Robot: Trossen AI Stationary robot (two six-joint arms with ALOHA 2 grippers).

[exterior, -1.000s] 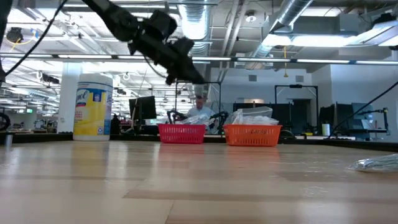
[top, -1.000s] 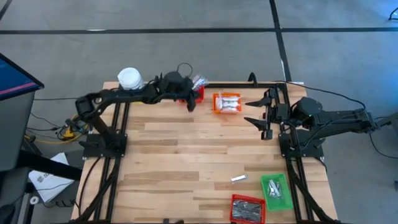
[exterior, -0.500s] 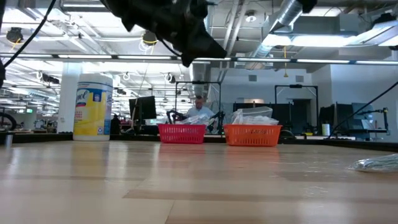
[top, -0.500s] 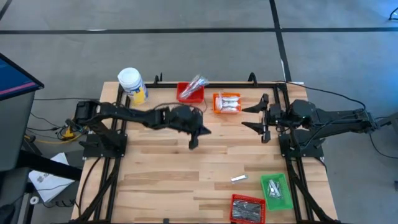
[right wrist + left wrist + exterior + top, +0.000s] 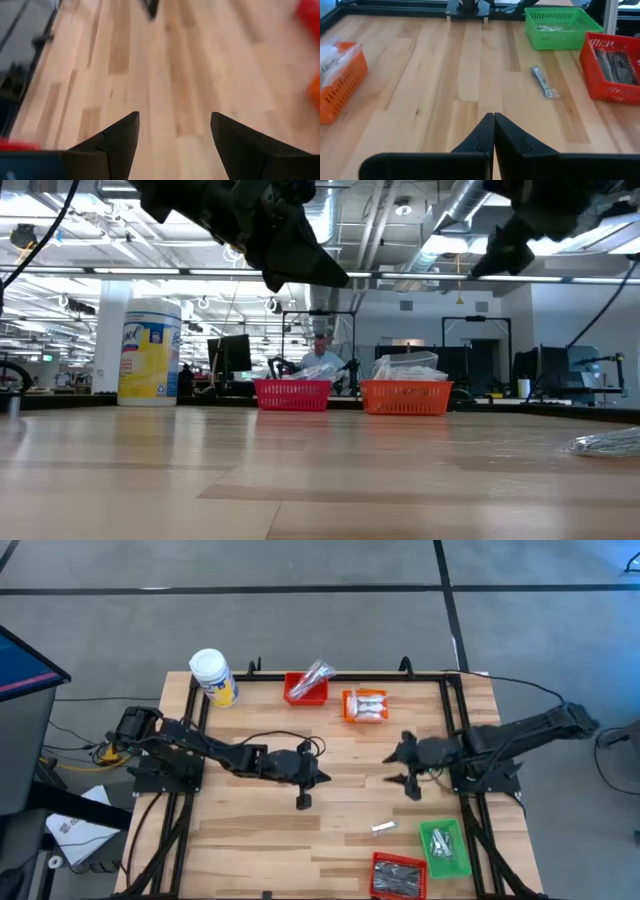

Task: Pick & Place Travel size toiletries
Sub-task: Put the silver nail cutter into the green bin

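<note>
Wooden planks make up the big light table where two dark robot arms work. One slim silver stick in a clear wrapper lies alone on the wood, just beside the small green plastic basket. Its long side runs across the table, from left to right in the top view.

Of the two, the right gripper looks nearer to the stick. Its fingers are spread wide and hold nothing. The left gripper hangs over the middle of the table, a bit farther off, with its fingers pressed together and nothing between them.

Silver sticks sit in the green basket. Next to it, the small red plastic basket holds grey sticks. At the far edge, an orange basket holds white packets, and another red basket holds a clear-wrapped packet.
</note>
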